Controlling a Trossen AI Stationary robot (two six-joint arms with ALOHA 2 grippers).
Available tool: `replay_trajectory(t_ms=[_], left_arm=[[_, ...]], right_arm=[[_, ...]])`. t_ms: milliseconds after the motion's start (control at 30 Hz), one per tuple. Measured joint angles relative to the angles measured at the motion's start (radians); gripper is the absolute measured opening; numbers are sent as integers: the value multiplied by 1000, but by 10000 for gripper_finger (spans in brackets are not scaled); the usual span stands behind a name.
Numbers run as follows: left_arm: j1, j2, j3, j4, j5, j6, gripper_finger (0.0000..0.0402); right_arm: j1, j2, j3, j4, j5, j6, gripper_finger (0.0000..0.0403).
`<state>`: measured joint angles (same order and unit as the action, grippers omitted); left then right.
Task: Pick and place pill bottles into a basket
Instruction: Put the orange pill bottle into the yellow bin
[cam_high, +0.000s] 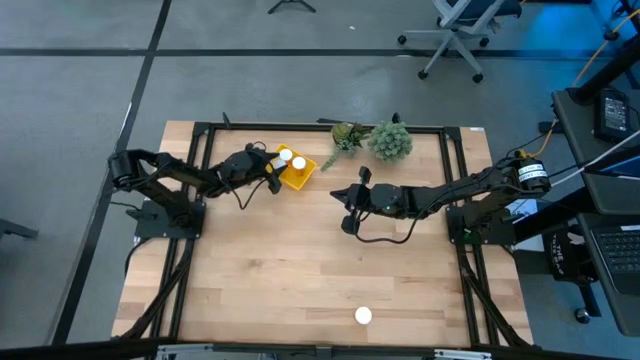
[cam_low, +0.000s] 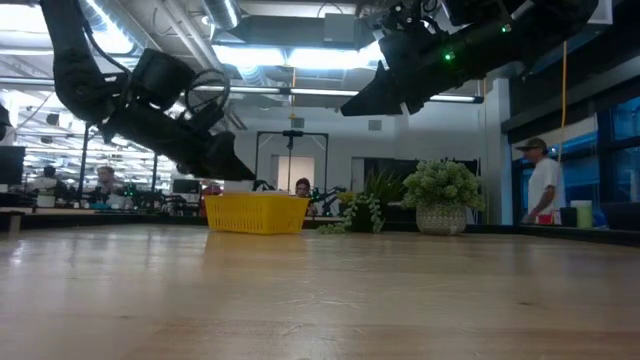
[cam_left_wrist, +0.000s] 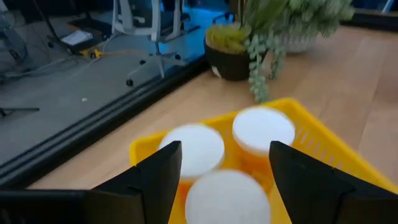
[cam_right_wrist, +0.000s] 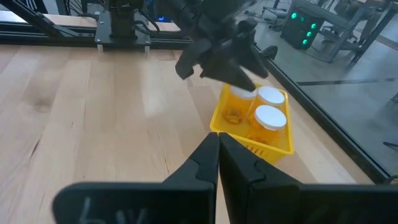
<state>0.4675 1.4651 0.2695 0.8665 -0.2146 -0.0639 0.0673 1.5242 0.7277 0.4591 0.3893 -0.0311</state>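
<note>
The yellow basket (cam_high: 300, 176) stands on the table at the far left of centre; it also shows in the low view (cam_low: 255, 213). Three pill bottles with white caps stand in it (cam_right_wrist: 272, 96) (cam_right_wrist: 269, 118) (cam_right_wrist: 242, 92). My left gripper (cam_left_wrist: 227, 168) is open just above the basket, with its fingers on either side of the nearest cap (cam_left_wrist: 227, 198). It also shows in the high view (cam_high: 272, 172). A fourth bottle (cam_high: 363, 316) stands alone near the table's near edge. My right gripper (cam_right_wrist: 219, 155) is shut and empty, held above the table's middle (cam_high: 340, 197).
Two potted green plants (cam_high: 390, 140) (cam_high: 347, 135) stand at the table's far edge, right of the basket. Bare wood lies between the basket and the lone bottle. People show in the room behind the table in the low view (cam_low: 545, 180).
</note>
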Motion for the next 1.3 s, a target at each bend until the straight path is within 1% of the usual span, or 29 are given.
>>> replay_trajectory(t_ms=[267, 367, 467, 633, 767, 1000, 1100, 1200, 1233, 1300], left_arm=[[-21, -129, 0, -16, 4, 52, 237], [-46, -188, 0, -68, 38, 58, 236], [-88, -253, 0, -149, 55, 70, 224], [-175, -364, 0, -276, 56, 69, 186], [-257, -432, 0, -351, 56, 70, 150], [-402, -482, 0, -462, 59, 70, 80], [-458, -483, 0, -505, 110, 83, 52], [-515, -482, 0, -534, 174, 90, 21], [-535, -483, 0, -533, 185, 81, 11], [-575, -482, 0, -534, 192, 69, 4]], right_arm=[[0, 0, 0, -2, 0, -4, 16], [0, 0, 0, -1, 0, -4, 16], [0, 0, 0, -1, 0, -4, 16], [3, -4, 3, -2, 0, -4, 16], [19, -36, 5, -3, -1, -22, 16], [73, -94, 5, -38, 0, -28, 16], [113, -95, 6, -110, -2, -22, 16], [163, -94, 5, -173, -1, 28, 16], [182, -94, 6, -186, -1, 43, 16], [222, -94, 6, -196, 0, 60, 16]])
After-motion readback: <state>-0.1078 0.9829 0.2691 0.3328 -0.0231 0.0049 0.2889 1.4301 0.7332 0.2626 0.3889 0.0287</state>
